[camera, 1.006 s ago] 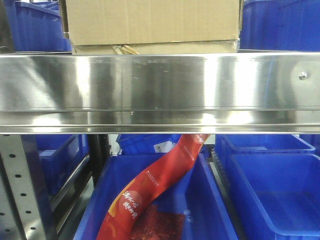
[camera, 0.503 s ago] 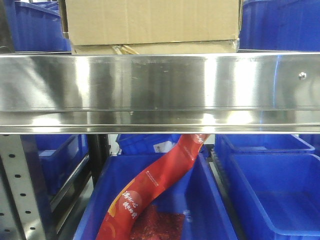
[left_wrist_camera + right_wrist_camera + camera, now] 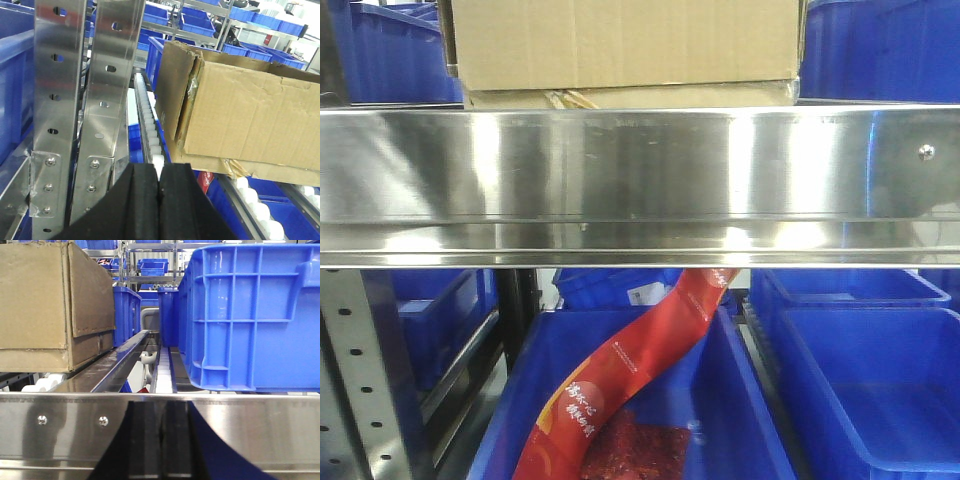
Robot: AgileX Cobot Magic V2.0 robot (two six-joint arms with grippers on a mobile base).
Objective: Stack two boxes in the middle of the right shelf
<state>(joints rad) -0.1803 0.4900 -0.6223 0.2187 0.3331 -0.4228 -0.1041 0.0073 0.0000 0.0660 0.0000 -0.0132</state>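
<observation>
Nothing has shifted between front views: one open box sits at upper centre on the shelf (image 3: 640, 180). Left gripper (image 3: 159, 187) and right gripper (image 3: 160, 432) are both closed, empty. Stacking looks incomplete.

Grey perforated uprights (image 3: 55, 95) carry roller tracks (image 3: 150, 125) amid rows of blue bins (image 3: 250, 315).

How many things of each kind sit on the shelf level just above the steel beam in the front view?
Cardboard boxes: 1, open, with its flaps folded down outside
Blue bins: 2, the left bin and the right bin; any farther back cannot be counted
Total: 3
</observation>
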